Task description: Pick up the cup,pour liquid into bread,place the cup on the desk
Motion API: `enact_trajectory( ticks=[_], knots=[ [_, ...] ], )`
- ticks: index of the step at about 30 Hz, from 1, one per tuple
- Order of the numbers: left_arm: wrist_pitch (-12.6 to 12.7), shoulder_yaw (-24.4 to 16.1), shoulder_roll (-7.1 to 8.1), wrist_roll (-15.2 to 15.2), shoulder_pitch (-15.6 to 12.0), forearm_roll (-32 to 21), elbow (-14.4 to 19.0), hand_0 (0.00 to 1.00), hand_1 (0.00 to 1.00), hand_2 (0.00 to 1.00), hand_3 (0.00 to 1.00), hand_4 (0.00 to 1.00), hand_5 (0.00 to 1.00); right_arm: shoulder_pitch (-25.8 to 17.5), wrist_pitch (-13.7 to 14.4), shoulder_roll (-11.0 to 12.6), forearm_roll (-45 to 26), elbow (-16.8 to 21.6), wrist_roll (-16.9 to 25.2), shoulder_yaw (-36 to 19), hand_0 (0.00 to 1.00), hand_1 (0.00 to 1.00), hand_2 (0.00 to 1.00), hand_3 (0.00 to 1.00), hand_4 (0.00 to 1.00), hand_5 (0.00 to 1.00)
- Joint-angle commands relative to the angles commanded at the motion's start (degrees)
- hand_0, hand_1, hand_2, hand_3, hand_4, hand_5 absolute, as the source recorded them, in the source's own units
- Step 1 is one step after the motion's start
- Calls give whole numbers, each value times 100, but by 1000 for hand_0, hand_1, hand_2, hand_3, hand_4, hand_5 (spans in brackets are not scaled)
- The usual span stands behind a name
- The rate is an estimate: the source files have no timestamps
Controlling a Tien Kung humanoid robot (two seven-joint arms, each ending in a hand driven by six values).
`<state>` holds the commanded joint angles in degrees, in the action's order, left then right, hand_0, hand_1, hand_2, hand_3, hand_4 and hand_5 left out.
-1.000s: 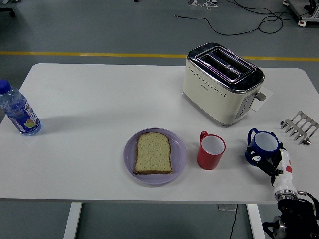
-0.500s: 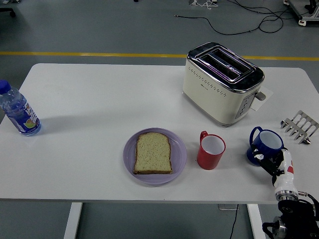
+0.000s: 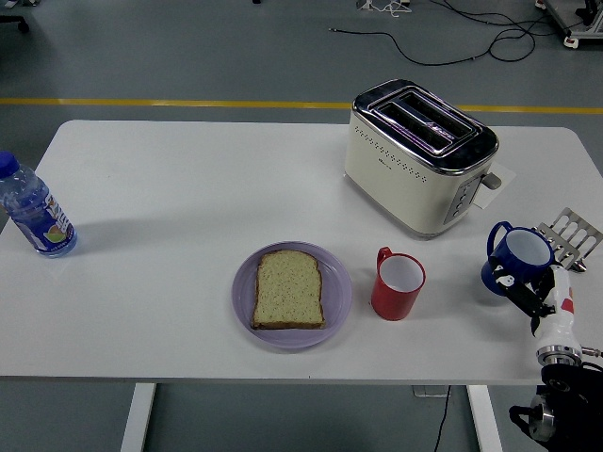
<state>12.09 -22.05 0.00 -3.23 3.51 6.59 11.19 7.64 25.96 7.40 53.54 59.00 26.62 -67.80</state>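
A slice of bread (image 3: 289, 289) lies on a purple plate (image 3: 339, 281) near the table's front middle. Just right of the plate stands a red cup (image 3: 398, 285), upright and untouched. Farther right is a blue cup (image 3: 518, 257) with its handle to the left. My right hand (image 3: 518, 288) comes up from the lower right corner, and its black fingers wrap the lower near side of the blue cup. The blue cup looks slightly raised and tilted. I see nothing inside either cup.
A cream and chrome toaster (image 3: 419, 155) stands at the back right, with a sheet of paper (image 3: 496, 185) beside it. A metal toast rack (image 3: 569, 236) sits right behind the blue cup at the table's right edge. A water bottle (image 3: 36, 209) stands at the far left.
My right hand has moved up a little with the blue cup in it. The red cup, plate and bread have not moved.
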Motion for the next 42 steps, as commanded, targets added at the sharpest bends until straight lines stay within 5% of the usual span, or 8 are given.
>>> enact_trajectory(
  ticks=[11,20,25,31,32,42],
  knots=[
    [-4,-37,0,5,11,24,-2,646,657,672,516,243,844,-156,303,294,708,1529,-699,-362,429,436,560,551,636,2],
    [-3,-61,3,5,23,43,-2,646,657,673,516,243,840,-148,317,557,1999,2970,-2570,-448,362,407,548,549,664,15],
    [-3,-65,5,3,23,45,-3,646,657,673,516,243,840,-28,301,645,2351,3545,-3218,-304,362,407,548,549,664,15],
    [-1,-54,0,-1,19,40,-6,645,657,673,516,243,840,409,-86,820,2951,3755,-3863,73,325,385,546,549,671,9],
    [-1,-53,0,-2,19,39,-7,645,657,673,516,243,840,462,-129,842,3025,3761,-3930,122,259,319,546,551,655,2],
    [6,-65,0,-1,19,12,-6,646,658,673,516,243,840,1411,-701,1038,4183,3704,-4991,1053,244,309,544,551,646,2]
  ],
)
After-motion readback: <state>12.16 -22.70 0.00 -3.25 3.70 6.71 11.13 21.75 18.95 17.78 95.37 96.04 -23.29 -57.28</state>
